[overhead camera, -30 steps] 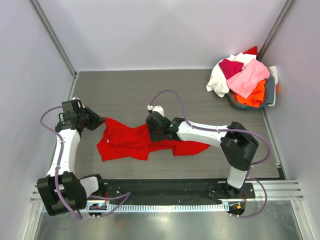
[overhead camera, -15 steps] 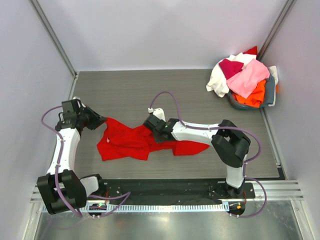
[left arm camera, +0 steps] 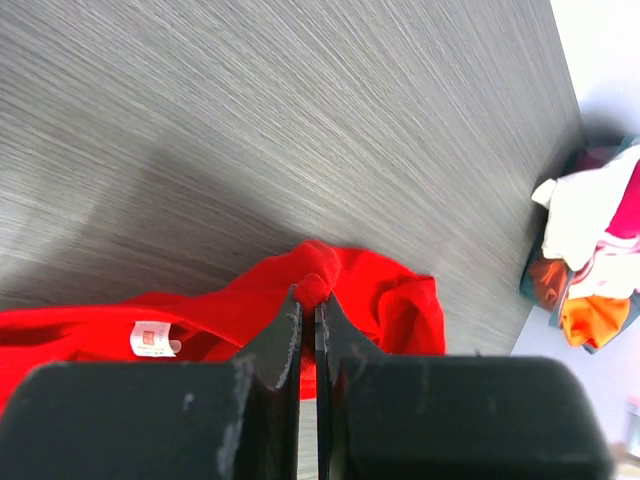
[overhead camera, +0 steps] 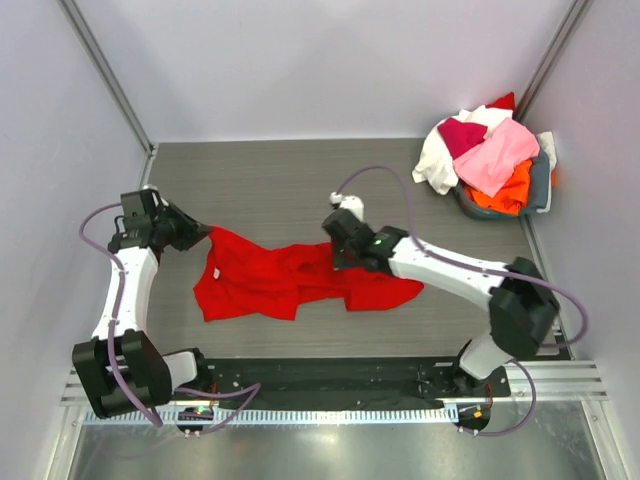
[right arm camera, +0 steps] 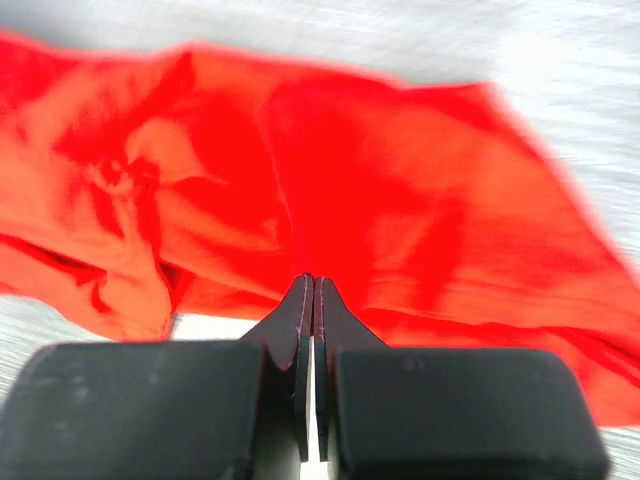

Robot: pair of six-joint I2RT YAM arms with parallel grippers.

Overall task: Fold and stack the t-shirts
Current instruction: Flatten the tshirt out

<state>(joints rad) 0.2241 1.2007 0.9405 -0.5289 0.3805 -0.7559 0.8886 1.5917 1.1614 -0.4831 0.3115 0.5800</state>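
Observation:
A bright red t-shirt [overhead camera: 260, 285] lies crumpled and stretched across the middle of the grey table. My left gripper [overhead camera: 203, 237] is shut on a small bunch of its cloth at the shirt's upper left corner; the left wrist view shows red cloth [left arm camera: 390, 300] pinched at the tips of that gripper [left arm camera: 308, 290] and a white label [left arm camera: 152, 338] beside it. My right gripper [overhead camera: 335, 258] is shut above the shirt's upper middle edge. In the right wrist view the right gripper [right arm camera: 313, 282] hovers over the wrinkled red t-shirt [right arm camera: 380, 170]. The other t-shirts sit piled at the back right.
A grey basket [overhead camera: 540, 185] in the back right corner holds a heap of shirts: pink [overhead camera: 495, 155], white [overhead camera: 435, 160], magenta [overhead camera: 462, 133], orange [overhead camera: 505, 195]. Walls close in at left, back and right. The arm bases stand on a rail [overhead camera: 330, 375] at the near edge.
My right gripper has shut and moved right and slightly back, leaving the shirt's middle on the table. The left gripper stays shut on the shirt and has shifted a little back.

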